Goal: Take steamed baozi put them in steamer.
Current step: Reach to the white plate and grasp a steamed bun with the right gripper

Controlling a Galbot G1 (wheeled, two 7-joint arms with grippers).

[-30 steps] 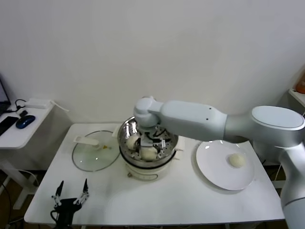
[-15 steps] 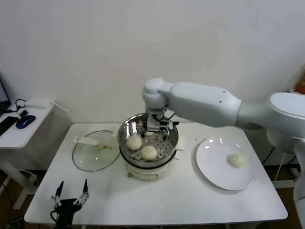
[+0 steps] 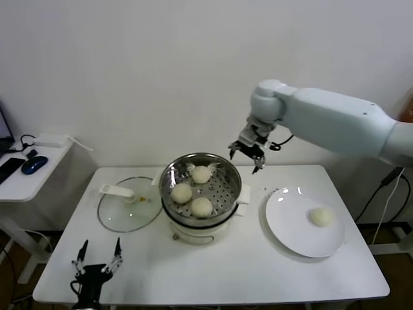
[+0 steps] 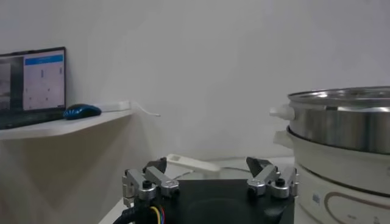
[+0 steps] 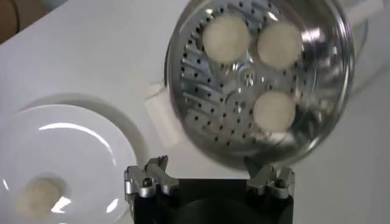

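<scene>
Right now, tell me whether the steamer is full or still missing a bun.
Missing one. The steamer holds three baozi, while a fourth sits on the white plate. The right gripper hangs open and empty above.

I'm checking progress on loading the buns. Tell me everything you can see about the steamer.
The steamer is a round, shiny steel basket with a perforated bottom, seated upright on a white pot base with side handles, at the middle of the white table. Three cream-white buns lie inside, apart from one another. It is uncovered; the glass lid lies flat to its left. A white plate holding a fourth bun sits on its right. The right tool hangs above, touching nothing.
</scene>
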